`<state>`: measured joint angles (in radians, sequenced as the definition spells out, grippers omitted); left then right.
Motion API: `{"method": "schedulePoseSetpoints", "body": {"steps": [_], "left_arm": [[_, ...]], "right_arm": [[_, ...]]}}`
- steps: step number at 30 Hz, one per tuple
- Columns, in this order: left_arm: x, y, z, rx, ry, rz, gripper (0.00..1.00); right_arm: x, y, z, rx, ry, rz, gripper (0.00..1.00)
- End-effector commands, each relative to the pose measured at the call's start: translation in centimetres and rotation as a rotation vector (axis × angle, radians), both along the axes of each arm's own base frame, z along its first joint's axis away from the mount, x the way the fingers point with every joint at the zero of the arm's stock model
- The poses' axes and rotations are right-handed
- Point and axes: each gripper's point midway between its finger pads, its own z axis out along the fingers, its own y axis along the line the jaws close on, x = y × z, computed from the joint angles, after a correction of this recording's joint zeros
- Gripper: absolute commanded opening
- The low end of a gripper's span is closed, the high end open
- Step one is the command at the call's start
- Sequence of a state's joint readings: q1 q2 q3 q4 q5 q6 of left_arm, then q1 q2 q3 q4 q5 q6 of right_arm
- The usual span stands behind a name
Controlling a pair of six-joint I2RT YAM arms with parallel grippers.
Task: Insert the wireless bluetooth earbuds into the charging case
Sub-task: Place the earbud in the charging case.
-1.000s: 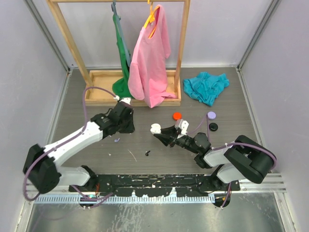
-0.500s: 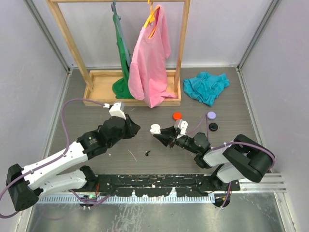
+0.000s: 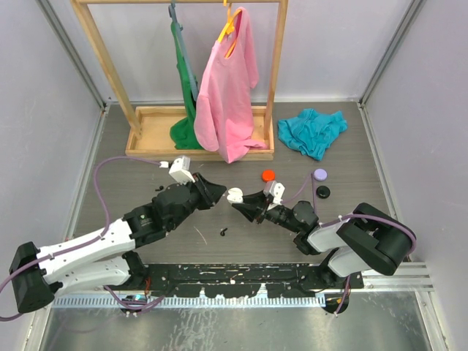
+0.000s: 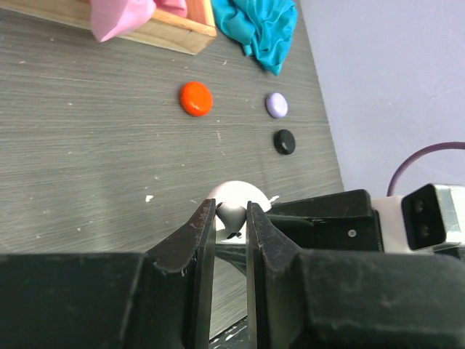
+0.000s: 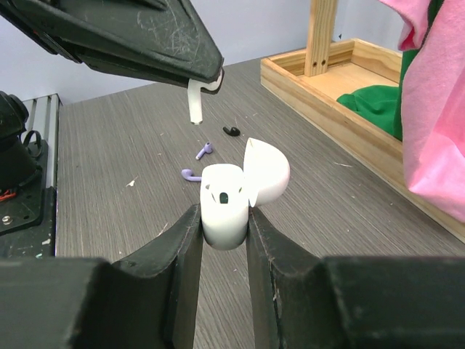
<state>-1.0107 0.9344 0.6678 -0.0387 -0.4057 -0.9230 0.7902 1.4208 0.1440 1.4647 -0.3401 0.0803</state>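
Note:
My right gripper (image 5: 224, 218) is shut on the open white charging case (image 5: 221, 203), lid flipped back, and holds it above the table; it also shows in the top view (image 3: 235, 195). My left gripper (image 4: 229, 207) is shut on a white earbud (image 4: 232, 216). In the right wrist view that earbud (image 5: 195, 103) hangs stem down from the left fingertips (image 5: 207, 76), just above and behind the case. Two lilac earbuds (image 5: 192, 174) and a black one (image 5: 231, 131) lie on the table beyond. Another black earbud (image 3: 223, 232) lies near the front.
Three closed cases lie to the right: red (image 3: 268, 175), lilac (image 3: 319, 175), black (image 3: 324, 191). A wooden clothes rack base (image 3: 153, 124) with green and pink garments stands at the back, and a teal cloth (image 3: 313, 131) lies at the back right. A thin white sliver (image 3: 199, 234) lies near the front.
My left arm has swung right and forward with the white earbud, bringing its fingertips up to the open case. My right gripper and the case have stayed in place.

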Motion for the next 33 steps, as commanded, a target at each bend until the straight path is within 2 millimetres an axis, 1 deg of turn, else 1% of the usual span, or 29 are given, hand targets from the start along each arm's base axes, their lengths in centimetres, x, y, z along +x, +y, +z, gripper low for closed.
{"method": "schedulePoseSetpoints", "body": {"steps": [1, 7, 11, 15, 33], "left_arm": [[0.7, -1.4, 2.9, -0.128, -0.058, 0.022, 0.13], [0.6, -2.4, 2.6, -0.137, -0.051, 0.009, 0.13], [0.6, -2.4, 2.4, -0.127, -0.049, 0.012, 0.13], [0.7, -2.3, 1.7, -0.121, -0.038, 0.024, 0.13], [0.5, -3.5, 0.0, -0.097, -0.012, 0.026, 0.13]], "right_arm": [[0.2, 0.2, 3.0, 0.075, -0.087, -0.005, 0.18], [0.1, 0.2, 3.2, 0.078, -0.093, -0.006, 0.18], [0.2, 0.1, 3.2, 0.081, -0.094, -0.010, 0.18], [0.1, 0.0, 3.3, 0.083, -0.096, -0.010, 0.18], [0.2, -0.2, 3.5, 0.088, -0.100, -0.021, 0.17]]}}
